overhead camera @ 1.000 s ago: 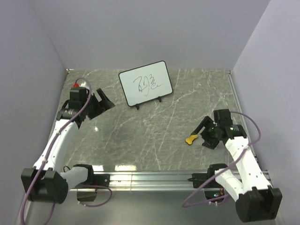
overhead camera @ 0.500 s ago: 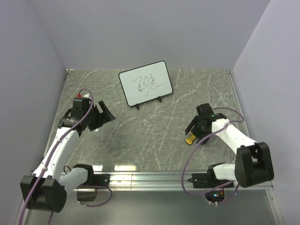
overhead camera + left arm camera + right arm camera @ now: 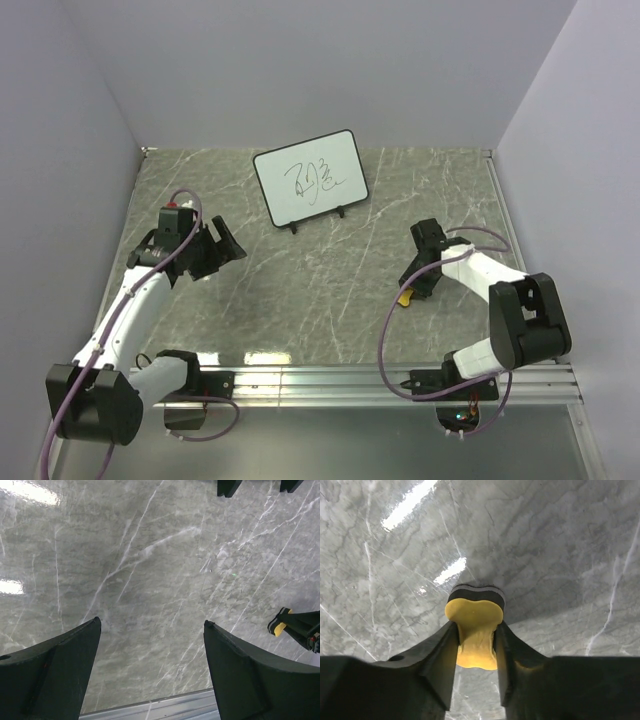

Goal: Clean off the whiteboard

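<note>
One yellow eraser (image 3: 474, 617) is clamped in the right gripper (image 3: 476, 636); the left gripper (image 3: 150, 626) is held wide open.

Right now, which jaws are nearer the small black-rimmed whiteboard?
Left. The left arm holds open jaws near-left of the whiteboard; the right arm, clamping the yellow bone-shaped eraser, is farther, near-right.

Grey marble-pattern table (image 3: 300, 300) w/ white veins, glossy, w/ light glare near its front edge. Small yellow bone-shaped eraser (image 3: 405, 297), dark felt layer on one face, shows in the table's right half, nearer the front edge than the back. Silver metal rail (image 3: 320, 378) runs along the front edge. Plain pale lilac walls (image 3: 300, 70) on 3 sides.
</note>
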